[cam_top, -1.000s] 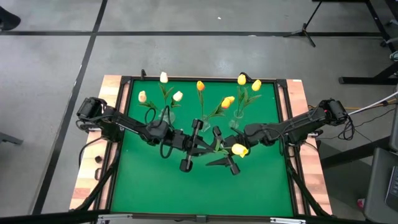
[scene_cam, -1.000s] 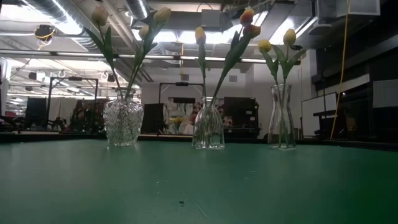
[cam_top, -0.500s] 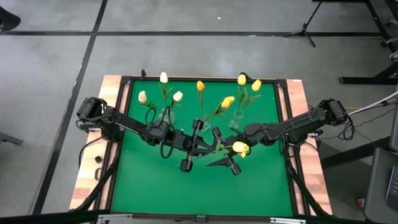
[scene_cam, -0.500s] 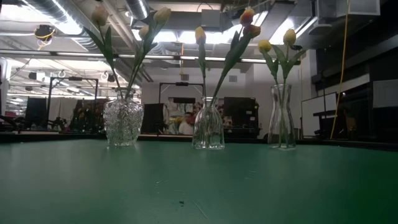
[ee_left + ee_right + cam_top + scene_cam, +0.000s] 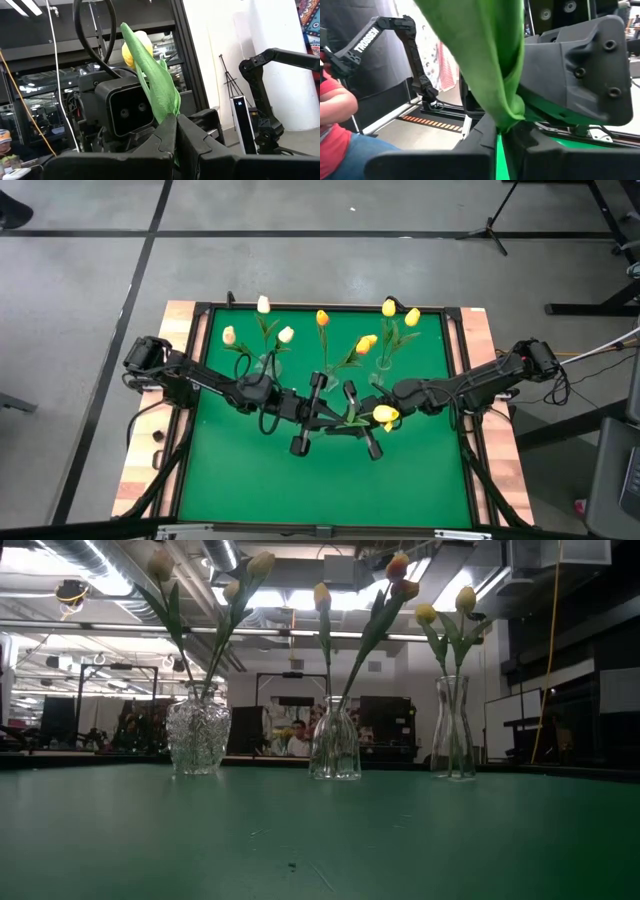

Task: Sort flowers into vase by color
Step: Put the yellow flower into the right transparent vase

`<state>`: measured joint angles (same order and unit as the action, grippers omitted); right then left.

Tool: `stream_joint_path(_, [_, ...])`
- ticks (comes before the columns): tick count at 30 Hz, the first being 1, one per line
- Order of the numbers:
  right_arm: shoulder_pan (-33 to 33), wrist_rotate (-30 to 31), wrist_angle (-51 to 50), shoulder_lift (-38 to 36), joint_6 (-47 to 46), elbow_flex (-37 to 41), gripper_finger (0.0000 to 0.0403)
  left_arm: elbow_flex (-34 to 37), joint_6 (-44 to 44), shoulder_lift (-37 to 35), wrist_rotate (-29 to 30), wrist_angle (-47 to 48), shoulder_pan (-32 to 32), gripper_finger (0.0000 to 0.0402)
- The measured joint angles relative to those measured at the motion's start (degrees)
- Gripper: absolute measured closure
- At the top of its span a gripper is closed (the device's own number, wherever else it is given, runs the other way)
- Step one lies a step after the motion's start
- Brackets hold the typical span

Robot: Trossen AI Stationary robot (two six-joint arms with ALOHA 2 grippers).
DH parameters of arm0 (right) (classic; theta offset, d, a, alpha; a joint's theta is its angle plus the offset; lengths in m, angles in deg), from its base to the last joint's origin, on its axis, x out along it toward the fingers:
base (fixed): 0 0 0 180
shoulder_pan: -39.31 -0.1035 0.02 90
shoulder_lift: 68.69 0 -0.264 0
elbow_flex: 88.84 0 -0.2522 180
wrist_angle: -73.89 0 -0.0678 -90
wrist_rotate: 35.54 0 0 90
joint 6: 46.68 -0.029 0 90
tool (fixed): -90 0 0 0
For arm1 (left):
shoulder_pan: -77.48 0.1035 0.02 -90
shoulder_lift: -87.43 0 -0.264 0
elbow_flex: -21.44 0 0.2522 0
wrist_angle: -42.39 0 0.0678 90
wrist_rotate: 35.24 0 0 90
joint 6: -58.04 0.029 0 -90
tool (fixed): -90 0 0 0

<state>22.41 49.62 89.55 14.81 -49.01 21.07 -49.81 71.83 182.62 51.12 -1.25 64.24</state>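
Over the middle of the green felt table [image 5: 300, 490], both grippers meet on one yellow tulip with a thin green stem and narrow leaf [image 5: 385, 416]. The left gripper [image 5: 322, 416] is clamped on the stem's lower part, its fingers [image 5: 165, 142] pinched together around the green leaf. The right gripper [image 5: 357, 418] clenches the same stem nearer the bud, which sticks out at about three o'clock from it.

Farther back, toward twelve o'clock, three clear glass vases stand in a row: a cut-glass vase [image 5: 198, 733] at eleven o'clock holds white tulips [image 5: 263, 304], a rounded bottle vase [image 5: 335, 740] at twelve holds orange-yellow tulips [image 5: 322, 318], and a slim vase [image 5: 454, 728] at one o'clock holds yellow tulips [image 5: 389, 307].
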Motion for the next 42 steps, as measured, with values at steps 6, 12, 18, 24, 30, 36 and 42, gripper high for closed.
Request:
stream_joint_path(6, [-0.01,0.79,-0.76,-0.04,1.19,-0.01,0.0395,0.0,-0.97,0.0,-0.02,0.09,0.0,0.0401])
stream_joint_path(12, [-0.01,1.29,-2.09,-0.31,1.36,-0.01,0.0398,0.0,-4.69,-0.24,3.55,1.66,-0.19,0.04])
stream_joint_path(18, [0.01,1.48,-3.81,-0.5,1.35,0.01,0.0399,-0.04,-3.92,-0.52,8.0,4.75,-1.43,0.0361])
stream_joint_path(24, [0.06,3.3,-4.8,-0.5,1.35,0.01,0.04,-0.07,0.82,-1.46,20.29,6.69,-4.41,0.0302])
stream_joint_path(30, [0.11,6.59,-8.38,-2.07,2.51,-0.02,0.0401,-0.04,4.65,-6.61,31.59,14.81,-7.26,0.0283])
stream_joint_path(36, [0.1,9.5,-13.2,-6.5,5.39,-0.03,0.0401,-0.04,4.84,-12.58,37.0,23.64,-10.25,0.0283])
stream_joint_path(42, [0.08,20.88,-27.58,-14.82,5.29,-0.03,0.0401,-0.02,3.49,-18.78,41.19,33.89,-13.54,0.0282])
